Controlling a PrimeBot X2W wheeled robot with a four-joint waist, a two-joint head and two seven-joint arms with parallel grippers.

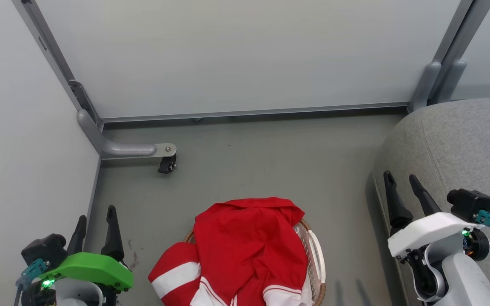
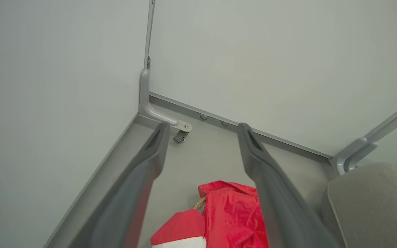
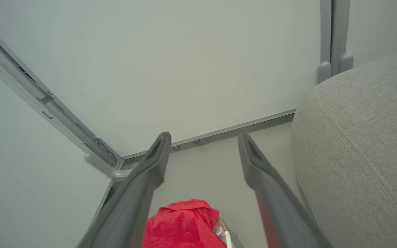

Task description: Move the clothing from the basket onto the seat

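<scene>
Red clothing (image 1: 245,246) with white bands is heaped in the basket (image 1: 315,259) on the floor, one sleeve spilling over its left side. The clothing (image 2: 231,217) also appears between the left fingers, and its top (image 3: 181,224) between the right ones. A bit of woven basket rim (image 2: 199,203) peeks out. The grey seat (image 1: 462,144) rises at the right. My left gripper (image 1: 96,214) hovers open, left of the basket, holding nothing. My right gripper (image 1: 402,180) is open and empty over the seat's left edge.
Pale partition panels (image 1: 245,55) close off the far side and the left. A grey metal foot (image 1: 130,149) with a black caster (image 1: 167,164) juts onto the floor from the left corner. Bare grey floor (image 1: 270,161) lies beyond the basket.
</scene>
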